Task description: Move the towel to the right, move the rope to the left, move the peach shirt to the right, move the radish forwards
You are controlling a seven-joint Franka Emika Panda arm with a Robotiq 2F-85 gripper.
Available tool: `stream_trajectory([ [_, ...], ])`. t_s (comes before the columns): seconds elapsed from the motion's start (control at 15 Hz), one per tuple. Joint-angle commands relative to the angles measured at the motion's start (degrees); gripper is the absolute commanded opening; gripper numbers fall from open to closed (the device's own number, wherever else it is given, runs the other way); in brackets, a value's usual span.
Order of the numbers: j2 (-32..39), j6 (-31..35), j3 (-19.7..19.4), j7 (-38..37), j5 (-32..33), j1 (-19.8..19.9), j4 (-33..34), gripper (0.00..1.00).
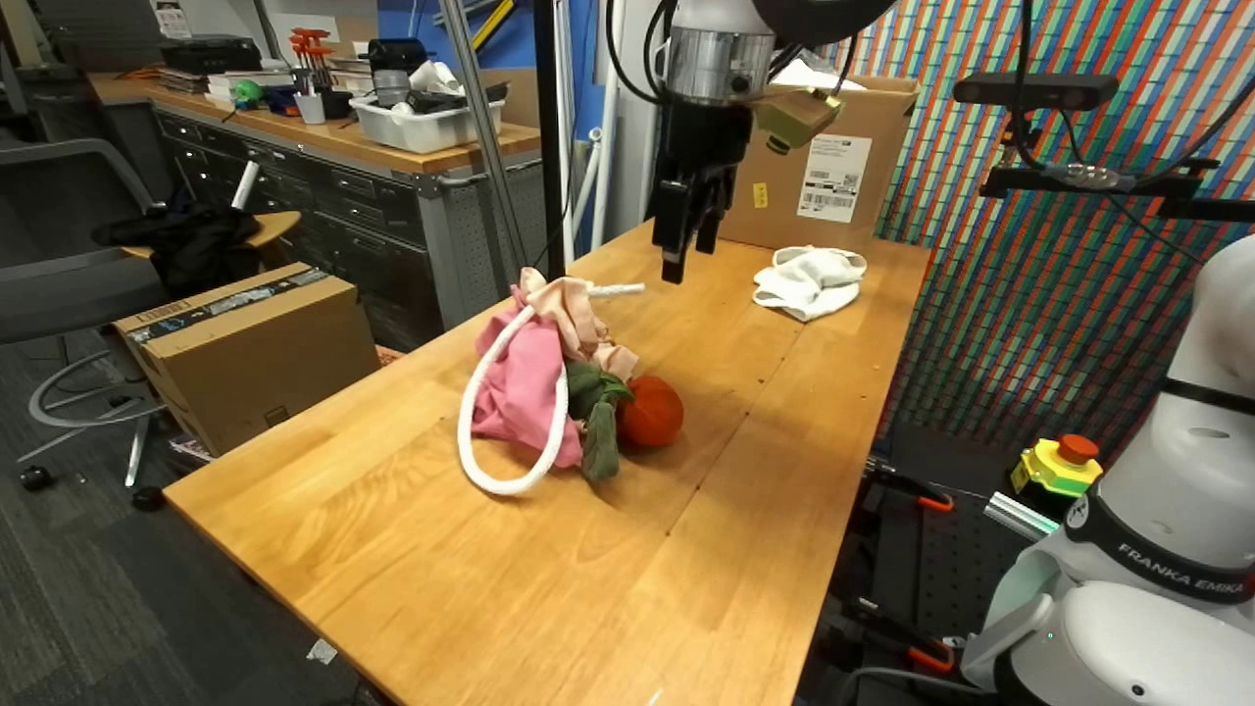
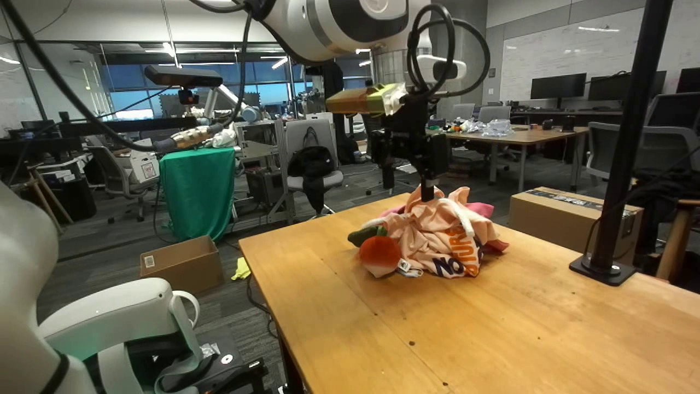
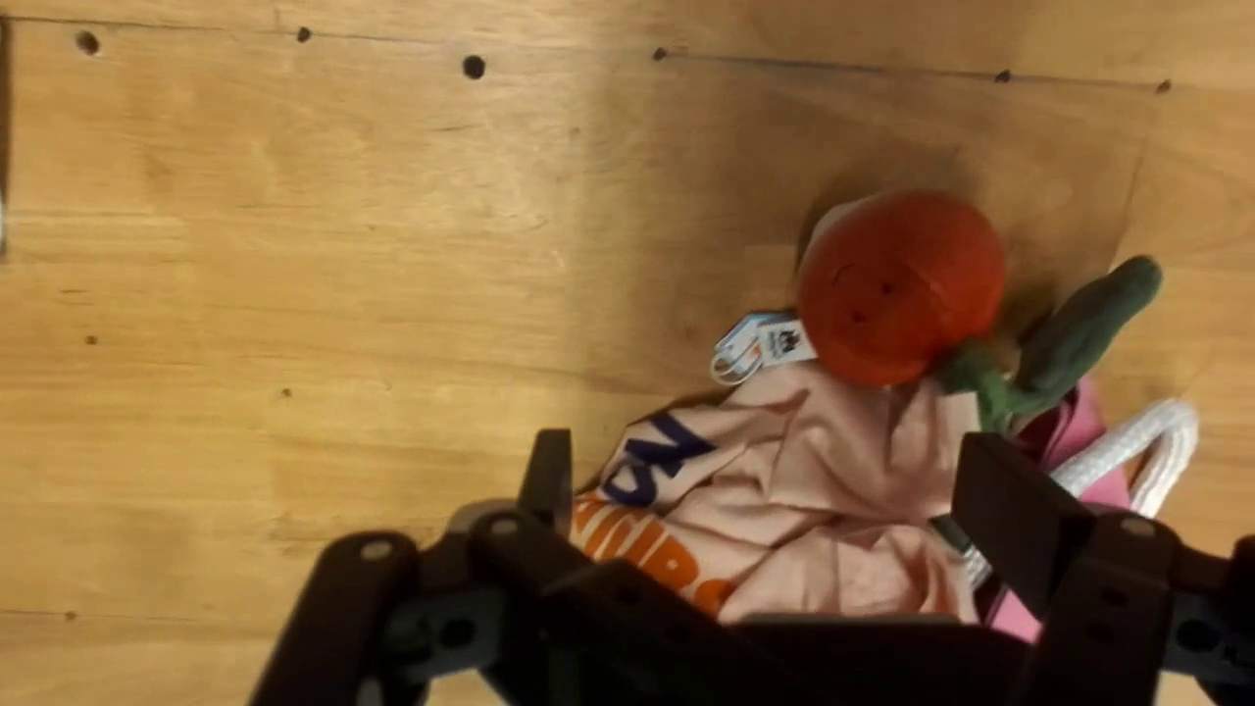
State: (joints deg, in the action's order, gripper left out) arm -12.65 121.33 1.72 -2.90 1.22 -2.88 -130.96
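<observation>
Fingers (image 3: 547, 480) wide apart, peach shirt (image 3: 838, 490) showing between them in wrist view; contact unclear. Shirt bunched against plush radish (image 3: 907, 284) on table (image 1: 471, 559), white rope (image 1: 505, 485) looped over pink cloth (image 1: 523, 368). White towel (image 1: 810, 281) well apart, near cardboard box (image 1: 779, 162).

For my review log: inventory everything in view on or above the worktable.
Worktable: 1, brown, in all views.
Peach shirt: 1, peach, on the worktable.
Pink cloth: 1, pink, against the peach shirt.
Rope: 1, white, across the pink cloth.
Radish: 1, red-orange, green leaves, beside the peach shirt.
Cardboard box: 1, brown, at the worktable's end.
Towel: 1, white, near the cardboard box.
Post: 1, black, on the worktable.
Arm: 1, mostly white, over the worktable.
Jaws: 1 pair, black, apart over the peach shirt.
</observation>
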Motion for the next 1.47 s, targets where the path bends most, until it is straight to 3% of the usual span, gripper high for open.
stream_trajectory([
  [0.0, 4.00, -4.73, -0.20, 9.94, -3.74, -1.62, 3.03, 1.00],
  [0.4, 9.69, -10.75, 0.84, 21.62, 3.45, -1.77, 6.48, 1.00],
  [0.67, 11.95, -7.12, 1.21, 23.54, 12.44, -1.54, 7.73, 1.00],
  [0.93, 13.57, -3.22, 1.05, 24.00, 16.90, -1.32, 8.90, 1.00],
  [1.4, 15.56, 1.63, 0.77, 26.97, 12.58, -0.47, 10.92, 1.00],
])
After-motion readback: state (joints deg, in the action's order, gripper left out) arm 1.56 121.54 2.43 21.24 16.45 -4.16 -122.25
